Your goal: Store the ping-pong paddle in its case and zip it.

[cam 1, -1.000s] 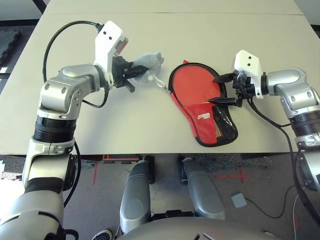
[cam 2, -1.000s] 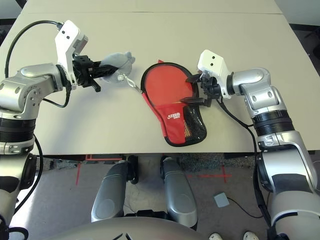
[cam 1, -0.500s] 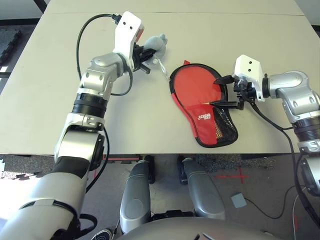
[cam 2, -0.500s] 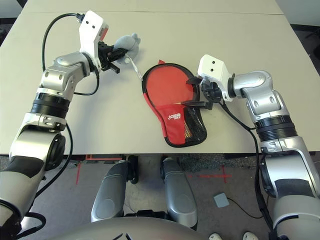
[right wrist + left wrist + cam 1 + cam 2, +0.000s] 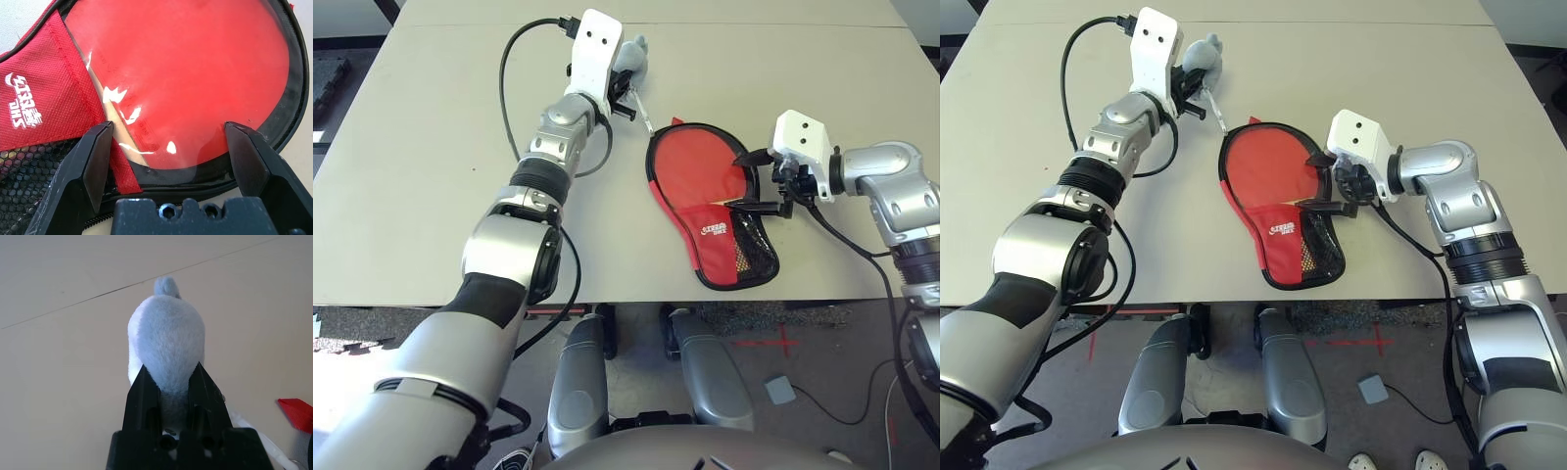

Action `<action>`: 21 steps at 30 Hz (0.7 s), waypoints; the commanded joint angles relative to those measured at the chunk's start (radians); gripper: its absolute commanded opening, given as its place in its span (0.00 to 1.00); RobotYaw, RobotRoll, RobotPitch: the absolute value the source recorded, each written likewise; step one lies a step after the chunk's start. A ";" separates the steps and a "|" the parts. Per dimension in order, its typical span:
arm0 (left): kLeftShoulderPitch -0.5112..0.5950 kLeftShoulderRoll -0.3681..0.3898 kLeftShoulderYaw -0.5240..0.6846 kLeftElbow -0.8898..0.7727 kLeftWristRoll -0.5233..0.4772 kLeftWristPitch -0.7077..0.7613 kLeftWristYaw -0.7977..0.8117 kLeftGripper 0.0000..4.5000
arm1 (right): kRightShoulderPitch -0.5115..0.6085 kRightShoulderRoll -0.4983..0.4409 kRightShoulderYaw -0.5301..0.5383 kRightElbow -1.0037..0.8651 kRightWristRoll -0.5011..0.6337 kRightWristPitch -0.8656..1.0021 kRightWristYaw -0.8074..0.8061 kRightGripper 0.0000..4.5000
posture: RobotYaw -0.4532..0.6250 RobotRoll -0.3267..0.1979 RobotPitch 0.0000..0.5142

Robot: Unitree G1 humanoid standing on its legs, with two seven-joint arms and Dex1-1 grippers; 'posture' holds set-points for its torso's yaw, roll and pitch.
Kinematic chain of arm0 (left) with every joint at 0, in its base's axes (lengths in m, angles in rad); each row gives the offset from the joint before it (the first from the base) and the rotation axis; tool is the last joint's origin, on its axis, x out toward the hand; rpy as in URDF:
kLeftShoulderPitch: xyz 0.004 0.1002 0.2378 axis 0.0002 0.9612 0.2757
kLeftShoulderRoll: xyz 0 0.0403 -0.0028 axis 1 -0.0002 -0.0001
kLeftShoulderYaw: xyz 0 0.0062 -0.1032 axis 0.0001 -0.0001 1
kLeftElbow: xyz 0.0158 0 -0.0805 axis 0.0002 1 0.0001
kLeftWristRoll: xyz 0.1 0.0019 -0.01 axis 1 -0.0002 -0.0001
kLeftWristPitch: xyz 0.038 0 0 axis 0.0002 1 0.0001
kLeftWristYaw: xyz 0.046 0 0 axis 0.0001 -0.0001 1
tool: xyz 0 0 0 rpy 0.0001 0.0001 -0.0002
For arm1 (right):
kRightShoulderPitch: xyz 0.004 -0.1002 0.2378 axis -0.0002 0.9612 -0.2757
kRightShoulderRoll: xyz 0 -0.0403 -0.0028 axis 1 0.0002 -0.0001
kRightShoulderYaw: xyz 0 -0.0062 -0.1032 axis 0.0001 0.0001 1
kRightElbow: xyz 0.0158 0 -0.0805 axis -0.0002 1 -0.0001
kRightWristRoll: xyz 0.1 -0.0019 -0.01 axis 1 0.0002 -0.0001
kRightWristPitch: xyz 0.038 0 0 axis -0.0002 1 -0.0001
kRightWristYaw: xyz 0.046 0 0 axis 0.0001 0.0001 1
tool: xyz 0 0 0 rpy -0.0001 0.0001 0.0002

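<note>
The case lies open on the table, red with black zipper edging, a white logo and a black mesh pocket. The ping-pong paddle rests inside it, red face up, its handle tucked under the red flap. My right gripper stands open at the case's right edge, fingers spread over the rim of the paddle's face. Beyond the case, toward the table's far side, my left gripper is shut on a small pale grey plush toy held off the table, its white cord stretched to the case's zip.
The beige table has bare room to the left of and beyond the case. A seam runs across it near the far edge. The case's lower tip lies close to the table's front edge.
My left arm has swung the grey plush toy toward the table's far side. The right gripper has stayed open at the case's edge.
</note>
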 commanded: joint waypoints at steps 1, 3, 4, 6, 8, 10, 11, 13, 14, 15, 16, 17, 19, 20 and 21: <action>-0.048 -0.009 0.031 0.015 0.014 -0.070 0.067 0.08 | 0.072 -0.010 0.056 0.012 -0.030 0.035 0.018 1.00 | 0.30 0.62 0.57; -0.054 -0.028 0.039 0.030 0.015 -0.073 0.074 0.08 | 0.078 -0.011 0.056 0.003 -0.029 0.040 0.016 1.00 | 0.30 0.62 0.57; -0.058 -0.040 0.040 0.036 0.016 -0.071 0.069 0.08 | 0.081 -0.011 0.056 -0.001 -0.029 0.043 0.015 1.00 | 0.30 0.62 0.57; -0.065 -0.069 0.039 0.044 0.018 -0.065 0.047 0.08 | 0.085 -0.011 0.055 -0.008 -0.029 0.047 0.014 1.00 | 0.30 0.62 0.57; -0.076 -0.101 0.034 0.051 0.023 -0.063 0.031 0.08 | 0.086 -0.011 0.054 -0.011 -0.029 0.051 0.014 1.00 | 0.30 0.62 0.57; -0.087 -0.135 0.030 0.058 0.024 -0.054 0.000 0.08 | 0.087 -0.011 0.054 -0.015 -0.029 0.055 0.013 1.00 | 0.30 0.62 0.57; -0.092 -0.151 0.026 0.062 0.026 -0.049 -0.022 0.08 | 0.088 -0.011 0.054 -0.019 -0.028 0.058 0.012 1.00 | 0.30 0.62 0.57; -0.097 -0.179 0.015 0.067 0.032 -0.043 -0.072 0.08 | 0.090 -0.010 0.054 -0.024 -0.028 0.062 0.010 1.00 | 0.28 0.62 0.57; -0.098 -0.188 0.012 0.068 0.036 -0.041 -0.092 0.08 | 0.091 -0.010 0.053 -0.026 -0.028 0.064 0.009 1.00 | 0.28 0.62 0.57; -0.098 -0.201 0.005 0.069 0.043 -0.039 -0.120 0.08 | 0.093 -0.010 0.052 -0.029 -0.027 0.065 0.008 1.00 | 0.28 0.62 0.57; -0.097 -0.219 -0.009 0.067 0.051 -0.036 -0.169 0.16 | 0.097 -0.010 0.051 -0.034 -0.026 0.068 0.006 1.00 | 0.28 0.62 0.57; -0.096 -0.229 -0.018 0.065 0.057 -0.033 -0.203 0.24 | 0.101 -0.011 0.049 -0.040 -0.025 0.070 0.004 1.00 | 0.27 0.62 0.57; -0.095 -0.247 -0.023 0.058 0.056 -0.029 -0.257 0.38 | 0.109 -0.011 0.045 -0.048 -0.024 0.075 0.001 1.00 | 0.27 0.62 0.57; -0.094 -0.249 -0.024 0.054 0.056 -0.028 -0.279 0.47 | 0.112 -0.011 0.043 -0.051 -0.024 0.077 0.000 1.00 | 0.27 0.62 0.57; -0.092 -0.249 -0.027 0.051 0.058 -0.031 -0.297 0.54 | 0.115 -0.010 0.041 -0.055 -0.024 0.080 -0.001 1.00 | 0.27 0.62 0.57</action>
